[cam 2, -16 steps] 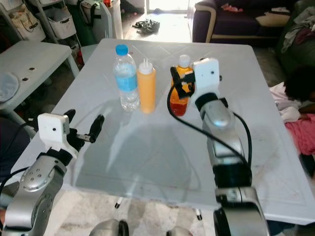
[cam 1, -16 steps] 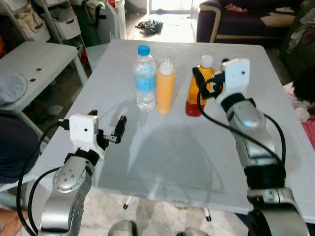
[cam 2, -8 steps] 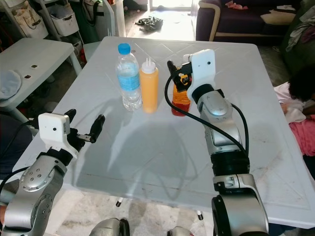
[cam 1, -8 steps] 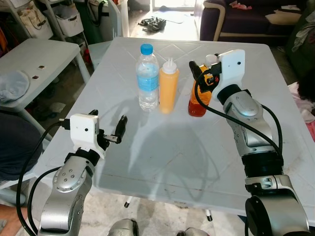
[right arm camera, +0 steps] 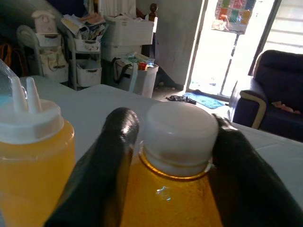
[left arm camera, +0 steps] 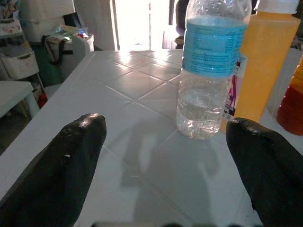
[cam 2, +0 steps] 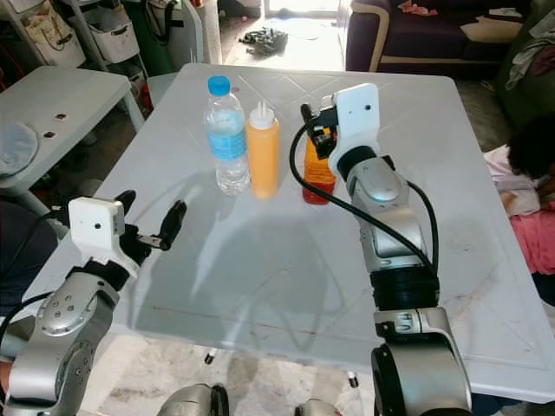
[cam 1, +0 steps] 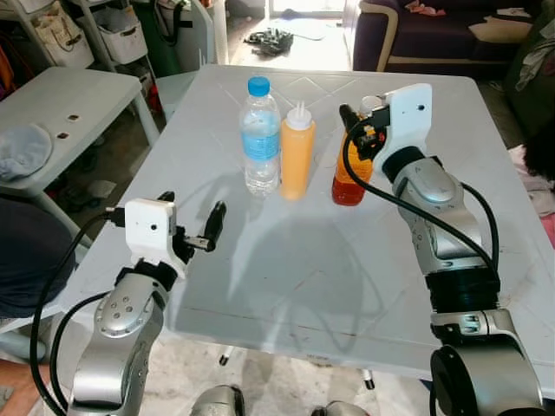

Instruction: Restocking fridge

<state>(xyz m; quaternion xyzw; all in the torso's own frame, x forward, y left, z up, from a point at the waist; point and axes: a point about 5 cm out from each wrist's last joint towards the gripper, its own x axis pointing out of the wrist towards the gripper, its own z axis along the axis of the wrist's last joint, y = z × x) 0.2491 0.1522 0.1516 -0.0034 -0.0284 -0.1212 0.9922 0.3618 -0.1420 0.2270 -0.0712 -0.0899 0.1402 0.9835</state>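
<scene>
Closing the right gripper [right arm camera: 175, 156] squarely on the neck of the orange juice bottle [cam 1: 350, 173], whose white cap sits between the spread fingers [right arm camera: 106, 156], calls for a level, centred squeeze before any lift. The bottle stands upright on the white counter [cam 1: 286, 260], long axis vertical and cap up, just beside the squeeze bottle [cam 1: 297, 160] and water bottle [cam 1: 259, 139]. The left gripper [cam 1: 191, 227] hovers spread and empty over the counter's near edge.
</scene>
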